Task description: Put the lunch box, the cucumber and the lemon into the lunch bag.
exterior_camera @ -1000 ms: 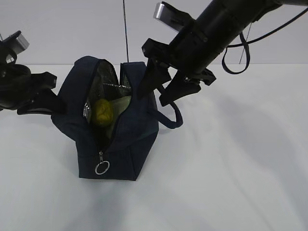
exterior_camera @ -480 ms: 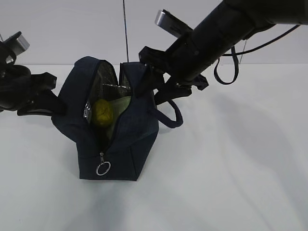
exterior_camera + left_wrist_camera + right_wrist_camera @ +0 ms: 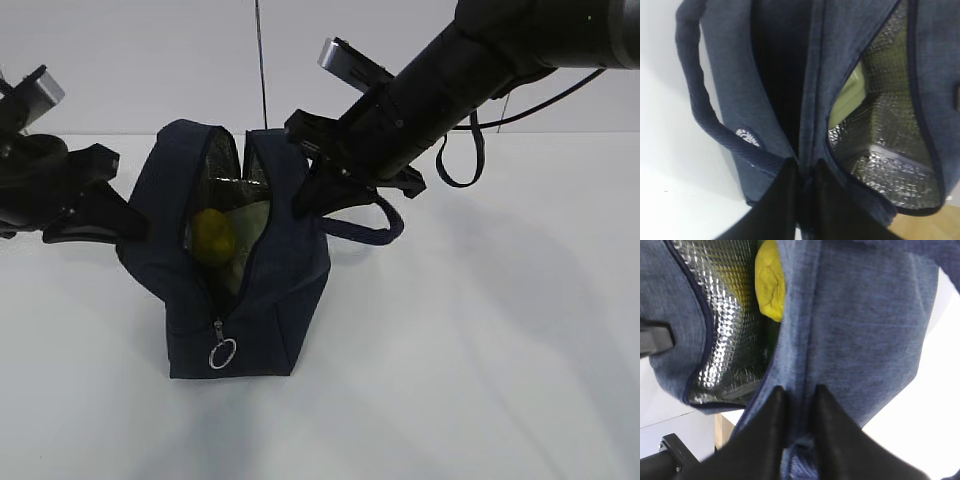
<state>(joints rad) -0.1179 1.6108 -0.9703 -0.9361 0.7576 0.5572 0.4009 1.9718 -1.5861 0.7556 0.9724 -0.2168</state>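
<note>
Two grippers pinch lunch bag (image 3: 245,270) from opposite sides. Left gripper (image 3: 802,175) clenched on fabric fold of bag's side, loop handle (image 3: 700,105) just left of it, silver lining (image 3: 890,150) right of it. Right gripper (image 3: 799,402) clenched on opposite wall by zipper edge. Lemon (image 3: 771,285) inside bag, ahead of right gripper. Pale green lunch box (image 3: 850,95) inside, beyond left gripper. Cucumber not discernible.
</note>
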